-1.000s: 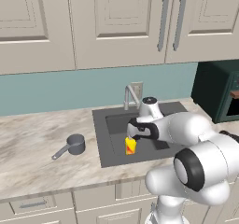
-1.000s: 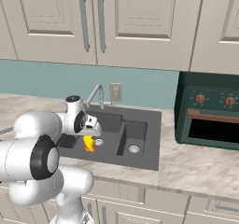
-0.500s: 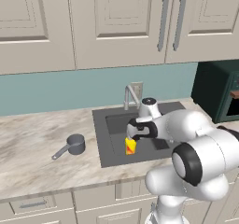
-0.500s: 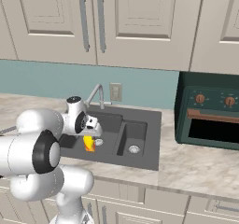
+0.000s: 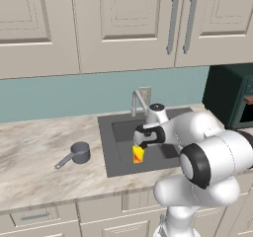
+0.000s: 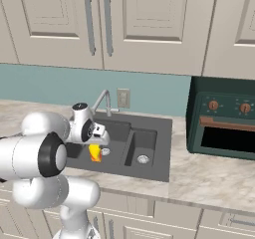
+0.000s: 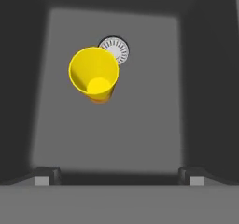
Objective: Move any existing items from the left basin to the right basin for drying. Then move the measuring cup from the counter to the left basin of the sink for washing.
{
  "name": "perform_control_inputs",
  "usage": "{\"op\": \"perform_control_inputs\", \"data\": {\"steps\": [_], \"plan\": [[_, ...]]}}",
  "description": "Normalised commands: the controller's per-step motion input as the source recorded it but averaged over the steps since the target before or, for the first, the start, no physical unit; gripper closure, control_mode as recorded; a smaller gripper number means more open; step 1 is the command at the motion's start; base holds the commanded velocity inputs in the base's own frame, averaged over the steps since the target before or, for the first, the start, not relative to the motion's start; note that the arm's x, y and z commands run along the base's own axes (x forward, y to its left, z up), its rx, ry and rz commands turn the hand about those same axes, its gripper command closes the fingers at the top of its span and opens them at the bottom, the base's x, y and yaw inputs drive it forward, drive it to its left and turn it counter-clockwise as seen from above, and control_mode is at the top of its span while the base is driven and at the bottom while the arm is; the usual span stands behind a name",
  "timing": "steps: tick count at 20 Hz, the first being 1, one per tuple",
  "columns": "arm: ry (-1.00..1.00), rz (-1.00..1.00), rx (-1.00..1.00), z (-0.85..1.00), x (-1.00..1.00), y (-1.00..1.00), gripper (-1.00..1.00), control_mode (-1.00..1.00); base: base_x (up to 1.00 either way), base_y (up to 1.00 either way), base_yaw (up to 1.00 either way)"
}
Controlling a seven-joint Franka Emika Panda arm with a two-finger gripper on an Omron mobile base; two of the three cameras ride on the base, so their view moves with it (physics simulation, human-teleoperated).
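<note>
Yellow cup stands upright in the left basin beside its drain, so the spread, empty end effector should centre over it before descending.

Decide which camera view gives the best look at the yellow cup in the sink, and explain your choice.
The hand view: it looks straight down into the yellow cup, showing its open mouth and inside, upright beside the silver drain. The left base view and right base view show it small, from the side, its top partly hidden by the gripper.
</note>
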Motion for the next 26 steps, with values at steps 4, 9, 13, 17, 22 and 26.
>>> {"op": "perform_control_inputs", "data": {"steps": [4, 9, 13, 17, 22, 26], "plan": [[0.0, 0.0, 0.0, -0.04, 0.12, 0.0, -1.0, -1.0, 0.0, 0.0, 0.0], [0.0, 0.0, 0.0, -0.07, 0.07, 0.0, -1.0, -1.0, 0.0, 0.0, 0.0], [0.0, 0.0, 0.0, -0.07, 0.1, 0.0, -1.0, -1.0, 0.0, 0.0, 0.0], [0.0, 0.0, 0.0, -0.07, 0.11, 0.0, -1.0, -1.0, 0.0, 0.0, 0.0], [0.0, 0.0, 0.0, -0.06, 0.12, 0.0, -1.0, -1.0, 0.0, 0.0, 0.0], [0.0, 0.0, 0.0, -0.08, 0.11, 0.0, -1.0, -1.0, 0.0, 0.0, 0.0]]}}
